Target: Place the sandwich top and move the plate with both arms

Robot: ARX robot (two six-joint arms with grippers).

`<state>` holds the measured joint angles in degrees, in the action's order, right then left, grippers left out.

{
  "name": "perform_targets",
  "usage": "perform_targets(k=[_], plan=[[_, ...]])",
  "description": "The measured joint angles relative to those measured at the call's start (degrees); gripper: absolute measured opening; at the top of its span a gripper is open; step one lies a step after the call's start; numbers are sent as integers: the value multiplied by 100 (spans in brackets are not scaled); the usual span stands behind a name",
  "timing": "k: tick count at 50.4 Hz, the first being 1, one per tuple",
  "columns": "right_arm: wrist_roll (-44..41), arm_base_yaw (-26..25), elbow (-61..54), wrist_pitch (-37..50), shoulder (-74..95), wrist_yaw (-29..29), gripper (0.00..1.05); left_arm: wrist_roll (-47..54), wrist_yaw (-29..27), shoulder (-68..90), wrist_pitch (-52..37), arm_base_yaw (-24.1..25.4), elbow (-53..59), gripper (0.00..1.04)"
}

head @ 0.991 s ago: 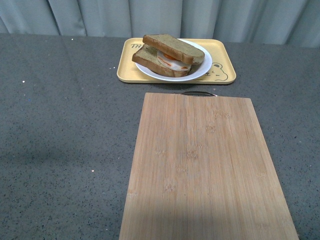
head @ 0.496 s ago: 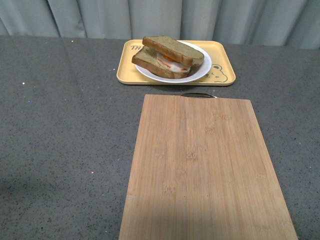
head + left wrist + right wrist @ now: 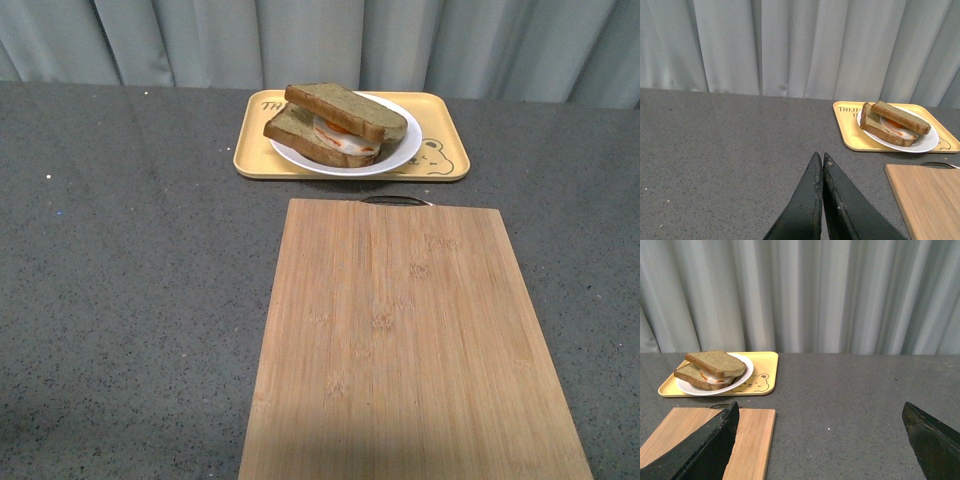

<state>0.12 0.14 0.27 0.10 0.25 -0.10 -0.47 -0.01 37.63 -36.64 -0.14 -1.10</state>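
Observation:
The sandwich top (image 3: 347, 108) lies tilted over an egg-bearing slice (image 3: 305, 135) on the white plate (image 3: 395, 160), which rests on a yellow tray (image 3: 445, 150) at the table's far side. Neither arm shows in the front view. In the left wrist view my left gripper (image 3: 819, 156) is shut and empty over bare tabletop, well short of the sandwich top (image 3: 900, 117) and plate (image 3: 927, 145). My right gripper (image 3: 820, 407) stands wide open with nothing between its fingers; the sandwich top (image 3: 716, 363) and plate (image 3: 742, 377) lie far off to one side.
A large wooden cutting board (image 3: 400, 340) with a dark handle (image 3: 395, 200) lies in front of the tray. Grey speckled tabletop (image 3: 130, 280) spreads to the left. A grey curtain (image 3: 320, 40) hangs behind the table.
The tray, plate and board sit slightly lower in the front view than a second ago, as the view shifted. The sandwich has not moved on the plate.

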Motion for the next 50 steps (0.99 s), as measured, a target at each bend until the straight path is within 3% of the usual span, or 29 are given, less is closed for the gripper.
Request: perform_targets(k=[26,50], plan=[[0,0,0,0,0,0,95,0,0,-1945,1827,-2,4,4],[0,0,0,0,0,0,95,0,0,-2754,2634,0,4,4]])
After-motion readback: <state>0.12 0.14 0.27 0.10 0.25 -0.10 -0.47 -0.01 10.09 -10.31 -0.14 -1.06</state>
